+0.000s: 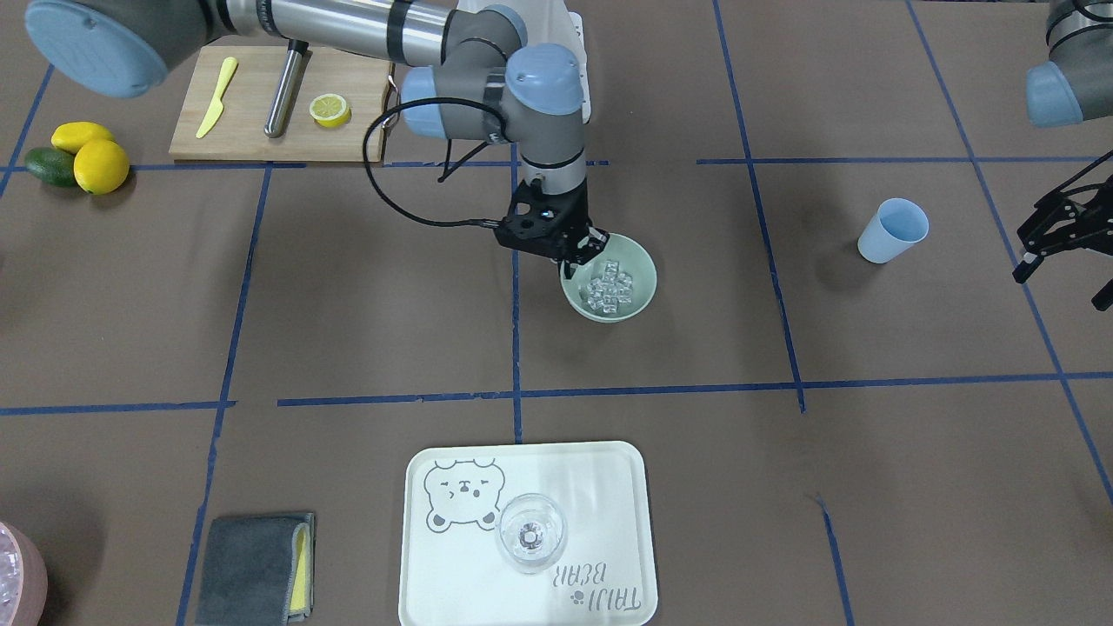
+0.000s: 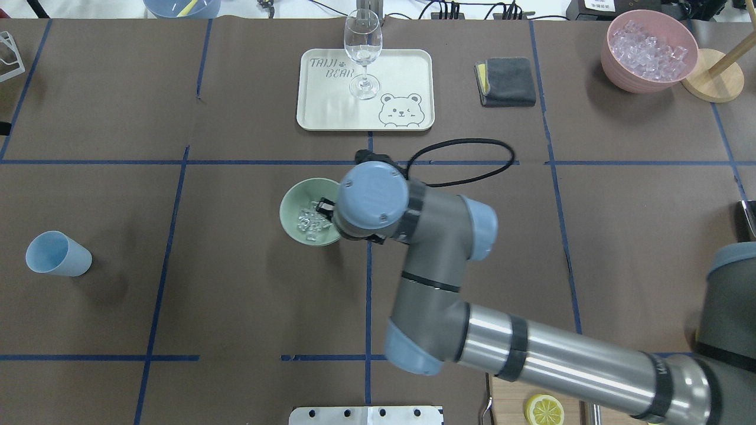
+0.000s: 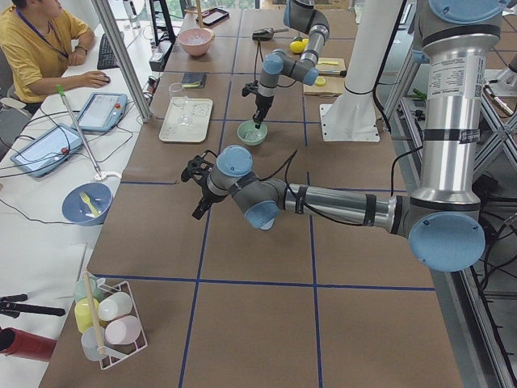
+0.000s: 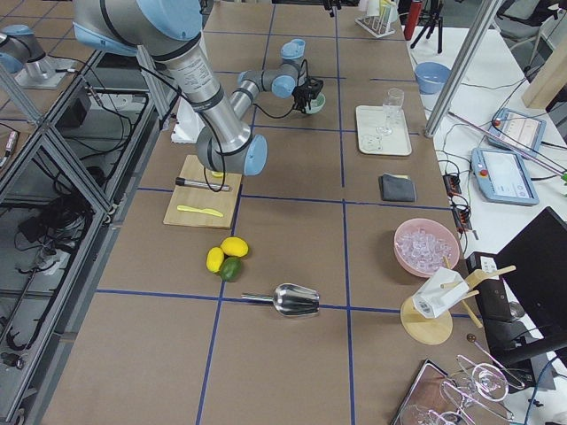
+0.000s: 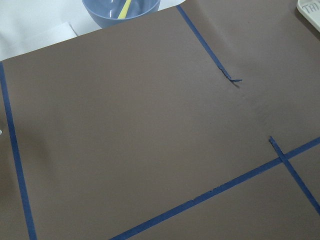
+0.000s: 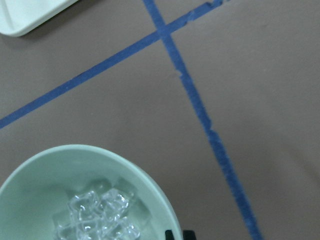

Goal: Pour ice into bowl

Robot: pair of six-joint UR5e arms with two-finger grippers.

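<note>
While ice (image 1: 609,285) sits in bowl (image 1: 610,315), right tool (image 1: 581,254) pinches its rim, likely to move it; left tool (image 1: 1061,291) hangs open, aside.

Clear glassy ice (image 1: 609,285) lies in the smooth, matt bowl (image 1: 645,276)

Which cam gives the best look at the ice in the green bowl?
Right wrist-mounted: it is close up, and the ice sits in the bowl with single cubes distinct. Front-facing shows the whole pile, but small. In overhead, the right arm hides part of it. In the side views the cubes are too small to see. Left wrist: none.
</note>
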